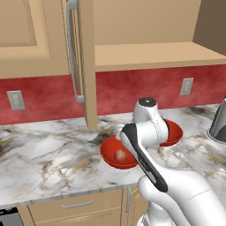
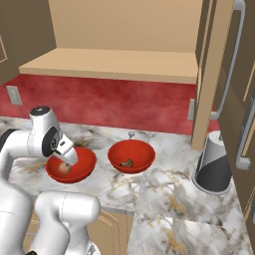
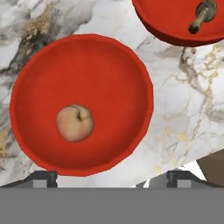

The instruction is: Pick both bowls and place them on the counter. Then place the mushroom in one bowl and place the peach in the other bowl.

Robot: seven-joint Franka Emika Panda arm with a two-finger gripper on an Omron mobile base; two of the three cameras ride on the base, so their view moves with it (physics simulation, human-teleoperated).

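Note:
Two glossy red bowls stand side by side on the marble counter (image 1: 53, 154) (image 2: 159, 194) (image 3: 183, 113). The left bowl (image 1: 108, 152) (image 2: 85, 158) (image 3: 109, 78) holds the peach (image 1: 120, 155) (image 2: 63, 168) (image 3: 75, 123). In the right bowl (image 1: 175, 132) (image 2: 138, 148) (image 3: 175, 26) lies the mushroom (image 2: 126, 162) (image 3: 202, 15). My gripper (image 3: 111, 178) hangs open above the near rim of the peach's bowl, with nothing between its fingertips (image 3: 41, 178). In the left base view my arm hides much of the right bowl.
An open cabinet door (image 1: 86, 62) hangs above the counter left of the bowls, with a bare wooden shelf (image 1: 150, 55) (image 2: 114, 64) behind. A grey and black appliance (image 2: 213, 167) (image 1: 219, 121) stands to the right. The counter's front edge runs just near the bowls.

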